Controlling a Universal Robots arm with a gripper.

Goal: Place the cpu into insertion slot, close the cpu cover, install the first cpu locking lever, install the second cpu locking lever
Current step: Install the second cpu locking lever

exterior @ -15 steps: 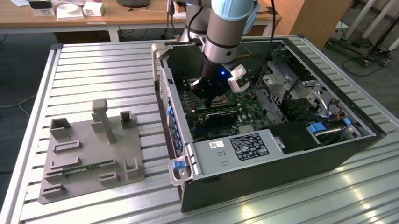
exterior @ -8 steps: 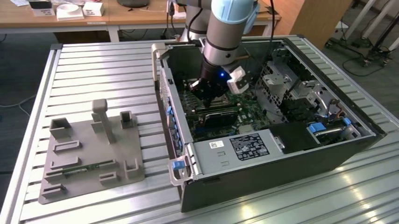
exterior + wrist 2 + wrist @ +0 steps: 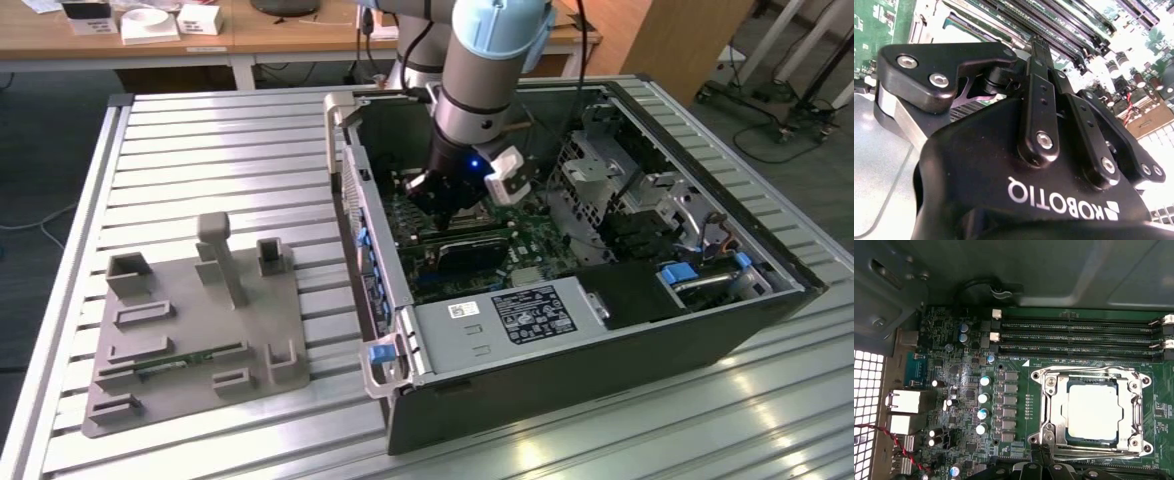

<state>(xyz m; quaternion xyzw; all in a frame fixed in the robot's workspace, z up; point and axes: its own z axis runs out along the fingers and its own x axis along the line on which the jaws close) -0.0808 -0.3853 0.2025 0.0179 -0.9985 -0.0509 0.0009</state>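
Note:
In the first wrist view the cpu (image 3: 1093,410) lies flat in the insertion slot (image 3: 1040,376), its pale metal top showing through the cut-out of the cpu cover (image 3: 1135,405). The cover lies down over it. A thin wire locking lever (image 3: 1094,454) runs along the socket edge nearest my gripper (image 3: 1040,456). The fingertips there look pressed together, with nothing between them, at the socket's corner beside that lever. In the exterior view the gripper (image 3: 447,205) hangs low inside the open computer case (image 3: 601,340). The second wrist view shows the gripper (image 3: 1037,45) just above the board.
Long black memory slots (image 3: 1079,337) run beside the socket, with a row of capacitors (image 3: 983,397) on another side. The case walls (image 3: 350,200) close in around the arm. A grey parts fixture (image 3: 187,320) stands on the slatted table at the exterior view's left.

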